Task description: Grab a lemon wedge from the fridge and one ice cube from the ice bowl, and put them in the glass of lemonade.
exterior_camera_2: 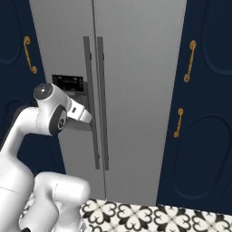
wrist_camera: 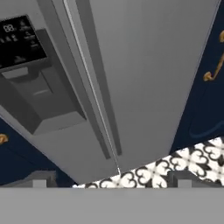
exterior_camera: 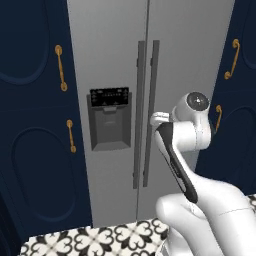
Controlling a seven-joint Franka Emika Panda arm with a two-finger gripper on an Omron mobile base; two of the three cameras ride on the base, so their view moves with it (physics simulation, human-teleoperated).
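Grey steel fills the scene: the fridge (exterior_camera: 150, 60) stands closed between navy cabinets (exterior_camera: 30, 100) with gold handles (exterior_camera: 61, 67). The white arm (exterior_camera: 182, 135) is folded up in front of the doors, its hand level with the long dark door handles (exterior_camera: 146, 115) and near them, apart from the steel. The fingers (wrist_camera: 38, 178) are spread wide, grasping nothing. The dark dispenser panel (wrist_camera: 19, 41) carries pale symbols too blurred to read. Patterned floor tiles (exterior_camera_2: 149, 213) lie below.
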